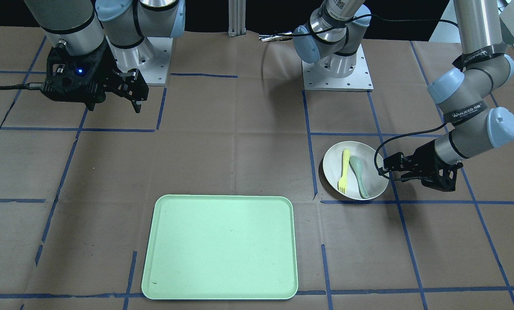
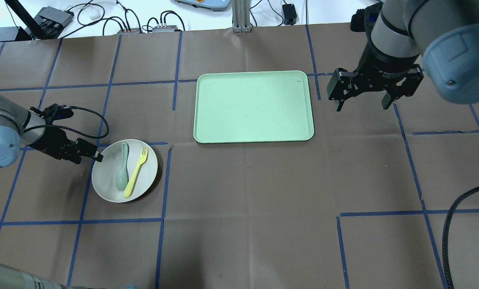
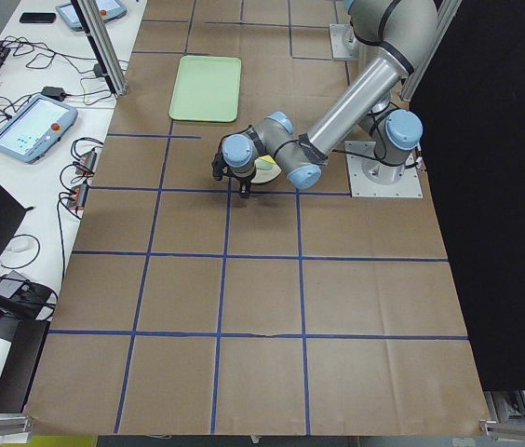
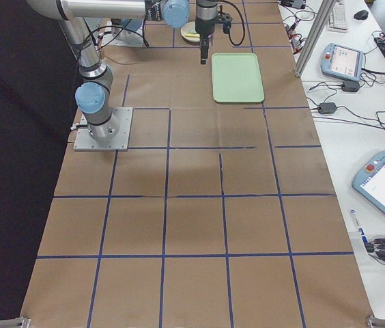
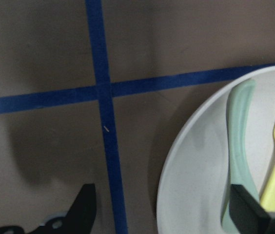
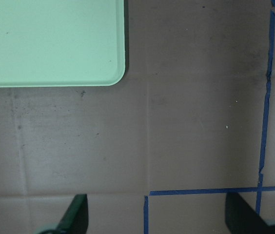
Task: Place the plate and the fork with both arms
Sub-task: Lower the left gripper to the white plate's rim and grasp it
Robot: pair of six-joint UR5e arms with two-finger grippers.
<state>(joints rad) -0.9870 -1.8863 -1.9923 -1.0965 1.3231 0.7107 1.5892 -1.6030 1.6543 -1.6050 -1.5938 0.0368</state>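
both spread wide, the left gripper (image 5: 164, 204) straddles the rim of the plate (image 2: 107, 180) carrying the fork (image 2: 136, 176) and spoon (image 2: 122, 170), while the right gripper (image 2: 361, 105) hangs beside the tray (image 2: 253, 106).

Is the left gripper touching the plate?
Cannot tell. Left wrist view: left gripper straddles the plate rim, jaws open; contact or gap unclear in every view.

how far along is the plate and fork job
Nothing placed yet: the green tray holds nothing, and the plate, with fork and spoon on it, sits on the table. In hand: the left gripper is open, straddling the plate's rim. The right gripper hangs open beside the tray. Left: grasping and placing both.
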